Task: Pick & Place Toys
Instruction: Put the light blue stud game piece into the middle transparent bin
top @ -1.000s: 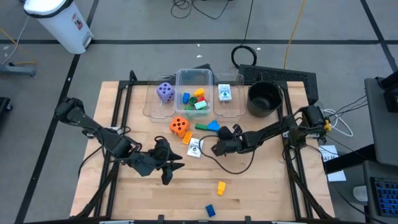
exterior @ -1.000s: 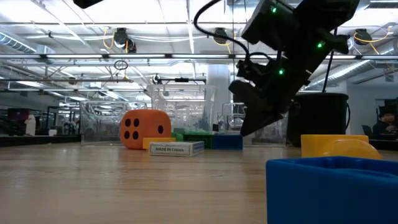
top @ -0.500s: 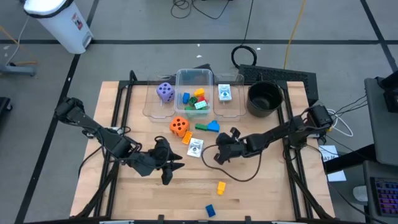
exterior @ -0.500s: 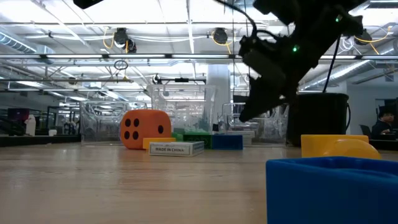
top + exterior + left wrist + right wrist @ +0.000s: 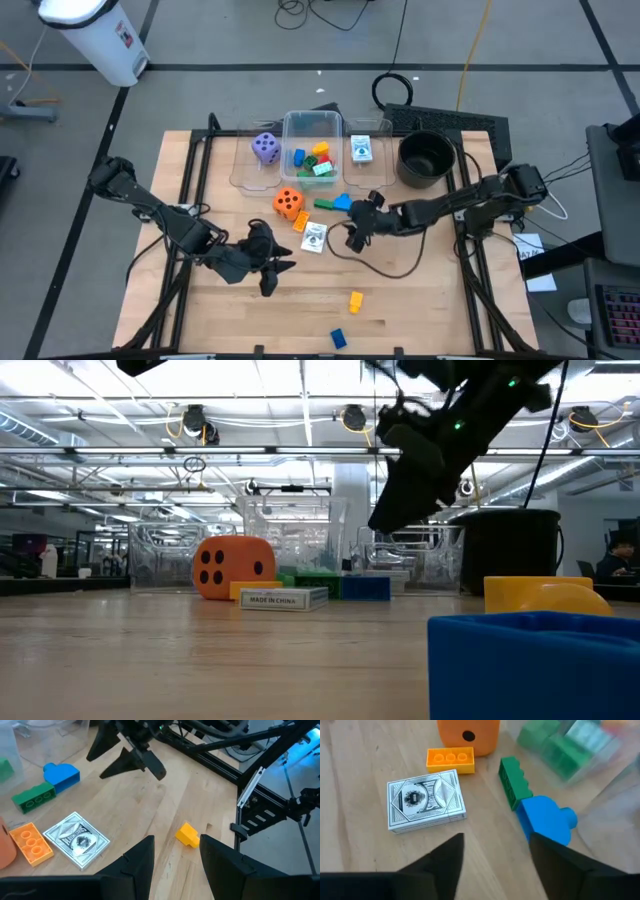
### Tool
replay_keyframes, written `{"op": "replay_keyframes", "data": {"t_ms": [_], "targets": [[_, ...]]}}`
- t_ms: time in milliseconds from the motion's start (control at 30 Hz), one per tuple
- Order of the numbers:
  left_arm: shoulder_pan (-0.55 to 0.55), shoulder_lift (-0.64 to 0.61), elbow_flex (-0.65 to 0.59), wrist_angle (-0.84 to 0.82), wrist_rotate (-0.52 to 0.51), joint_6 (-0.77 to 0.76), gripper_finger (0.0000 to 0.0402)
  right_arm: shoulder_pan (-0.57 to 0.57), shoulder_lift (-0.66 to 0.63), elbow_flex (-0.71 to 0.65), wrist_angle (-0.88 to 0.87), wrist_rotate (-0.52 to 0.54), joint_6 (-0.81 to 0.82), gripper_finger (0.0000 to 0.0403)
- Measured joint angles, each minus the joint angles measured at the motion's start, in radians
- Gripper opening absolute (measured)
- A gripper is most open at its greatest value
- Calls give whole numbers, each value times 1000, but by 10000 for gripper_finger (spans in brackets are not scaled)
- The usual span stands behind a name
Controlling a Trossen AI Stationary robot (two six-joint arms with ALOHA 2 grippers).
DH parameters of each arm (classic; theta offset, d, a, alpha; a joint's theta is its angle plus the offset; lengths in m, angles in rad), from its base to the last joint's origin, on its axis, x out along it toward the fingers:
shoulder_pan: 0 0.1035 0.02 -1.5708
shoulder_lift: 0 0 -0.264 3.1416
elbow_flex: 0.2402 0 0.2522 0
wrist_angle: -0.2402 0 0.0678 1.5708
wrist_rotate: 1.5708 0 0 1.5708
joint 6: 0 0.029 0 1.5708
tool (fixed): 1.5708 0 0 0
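My right gripper hangs open above the table's middle, with nothing between its fingers. Just beyond it lie a white card deck, a blue block, a green block, a flat orange block and the orange die. My left gripper waits open near the table's front left. A yellow block and another blue block lie near the front edge. The purple die sits at the back.
A clear tub holding several coloured blocks stands at the back middle, with a small card box to its right and a black round pot farther right. The white card deck lies between the two grippers.
My right gripper has risen from just above the table and rolled about its own axis, shifting slightly toward the far edge and the blue block. The toys on the table lie where they were.
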Motion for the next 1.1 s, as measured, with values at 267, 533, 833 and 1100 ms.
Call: {"op": "replay_keyframes", "data": {"t_ms": [267,533,833,1100], "targets": [[0,0,0,0,-29,-2,161,-141,53,1,56,-158,8,304],[0,0,0,-2,-29,-18,161,-198,53,0,121,-158,-14,307],[23,0,0,-4,-29,-17,161,-207,147,1,166,-290,-1,285],[32,0,0,-4,-18,-18,161,-205,175,0,179,-322,79,271]]}}
